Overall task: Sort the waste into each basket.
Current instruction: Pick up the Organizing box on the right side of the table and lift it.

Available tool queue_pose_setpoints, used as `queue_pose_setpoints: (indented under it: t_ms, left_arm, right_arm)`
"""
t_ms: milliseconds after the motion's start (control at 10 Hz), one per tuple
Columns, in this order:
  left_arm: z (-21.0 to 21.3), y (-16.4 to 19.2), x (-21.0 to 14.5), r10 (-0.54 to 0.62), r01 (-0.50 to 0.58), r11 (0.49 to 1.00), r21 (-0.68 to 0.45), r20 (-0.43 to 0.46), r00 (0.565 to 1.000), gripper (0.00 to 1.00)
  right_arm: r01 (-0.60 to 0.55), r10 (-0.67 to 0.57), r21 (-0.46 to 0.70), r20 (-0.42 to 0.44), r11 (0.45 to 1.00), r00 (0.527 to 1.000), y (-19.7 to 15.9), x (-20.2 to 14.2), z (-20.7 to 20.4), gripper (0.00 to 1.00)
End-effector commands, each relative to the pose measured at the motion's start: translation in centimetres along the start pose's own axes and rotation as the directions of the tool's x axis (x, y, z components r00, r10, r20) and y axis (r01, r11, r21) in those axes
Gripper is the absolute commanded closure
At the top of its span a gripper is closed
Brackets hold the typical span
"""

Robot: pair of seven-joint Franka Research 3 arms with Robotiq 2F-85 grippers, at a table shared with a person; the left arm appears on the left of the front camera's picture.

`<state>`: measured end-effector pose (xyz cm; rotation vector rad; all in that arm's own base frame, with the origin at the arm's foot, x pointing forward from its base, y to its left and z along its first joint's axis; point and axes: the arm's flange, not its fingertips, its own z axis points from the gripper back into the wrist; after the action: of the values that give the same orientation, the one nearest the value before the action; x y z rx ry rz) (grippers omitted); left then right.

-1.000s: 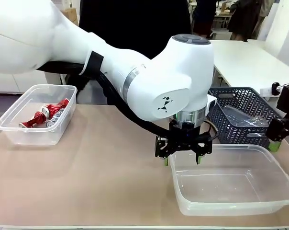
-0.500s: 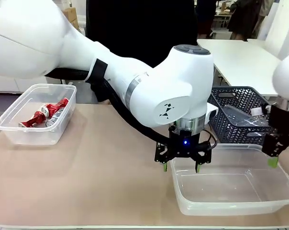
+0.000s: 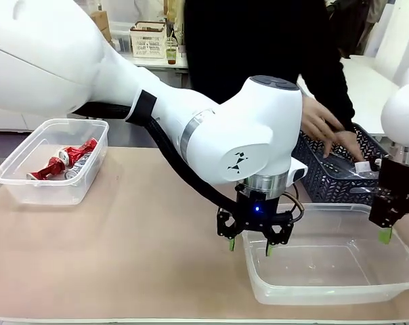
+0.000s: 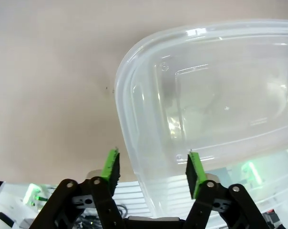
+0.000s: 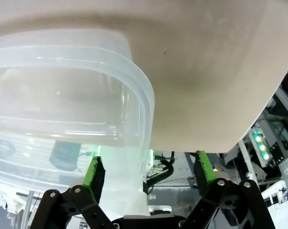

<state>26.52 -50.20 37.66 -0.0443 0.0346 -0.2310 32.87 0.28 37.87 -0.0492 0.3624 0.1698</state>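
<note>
A clear empty basket (image 3: 326,296) stands at the front right of the table. My left gripper (image 3: 250,248) hangs over its left rim. In the left wrist view the gripper (image 4: 152,167) is open, its green pads (image 4: 110,164) on either side of the basket's wall (image 4: 134,143) and apart from it. My right gripper (image 3: 402,233) is at the basket's right end. It (image 5: 149,169) is open astride that wall (image 5: 145,119), not touching it. A second clear basket (image 3: 28,189) at the far left holds red-and-silver cans (image 3: 66,162).
Behind the right basket stands a dark grey-blue basket (image 3: 313,172) with cut-out walls and a see-through plastic bottle (image 3: 343,169) in it. A person's hands (image 3: 323,125) reach into it. Bare tan tabletop (image 3: 143,237) lies between the two clear baskets.
Both grippers' jaws have narrowed around the right basket's rims, and the left gripper has sunk a little. The person has leaned in and put both hands into the dark basket.
</note>
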Motion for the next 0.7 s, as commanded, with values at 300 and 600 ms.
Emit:
queue_pose_setpoints:
  t_ms: [300,600]
  left_arm:
    - [0.13,0.03,0.15,0.011,-0.011,1.000,0.020,0.009,1.000,1.00]
    - [0.20,0.14,0.32,0.010,-0.010,1.000,0.018,0.007,1.000,1.00]
  right_arm:
    - [-0.034,0.034,0.039,0.000,0.999,0.999,0.61,-2.30,-5.30,1.00]
    - [-0.021,0.020,0.034,0.013,0.999,1.000,0.32,-2.68,-4.86,1.00]
